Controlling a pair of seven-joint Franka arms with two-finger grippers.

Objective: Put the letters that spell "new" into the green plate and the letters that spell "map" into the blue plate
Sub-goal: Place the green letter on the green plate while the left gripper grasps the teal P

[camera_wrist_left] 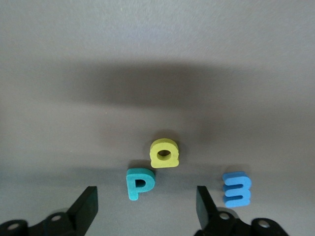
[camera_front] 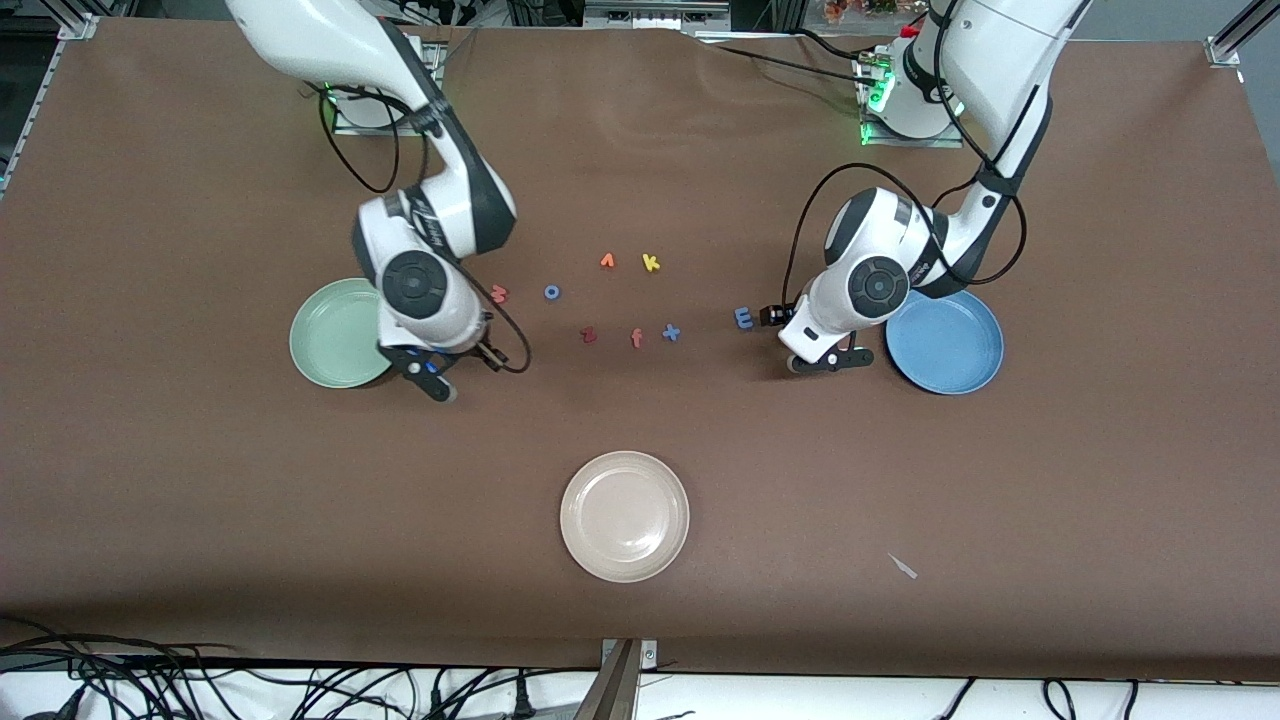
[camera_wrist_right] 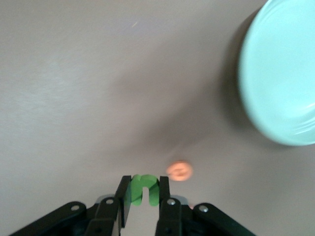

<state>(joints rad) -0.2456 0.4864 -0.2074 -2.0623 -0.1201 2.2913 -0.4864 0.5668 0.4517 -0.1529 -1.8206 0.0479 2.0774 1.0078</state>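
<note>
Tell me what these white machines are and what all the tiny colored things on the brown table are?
They are two robot arms with two-finger grippers. One picture looks down on the whole table; the other two come from cameras on the arms' wrists.

On the table lie small foam letters and three plates: a green plate, a blue plate and a white plate.

The right gripper, beside the green plate, has shut on a green n; an orange e lies under it.

The left gripper, beside the blue plate, is open above a teal p, with a yellow a and a blue m close by.
</note>
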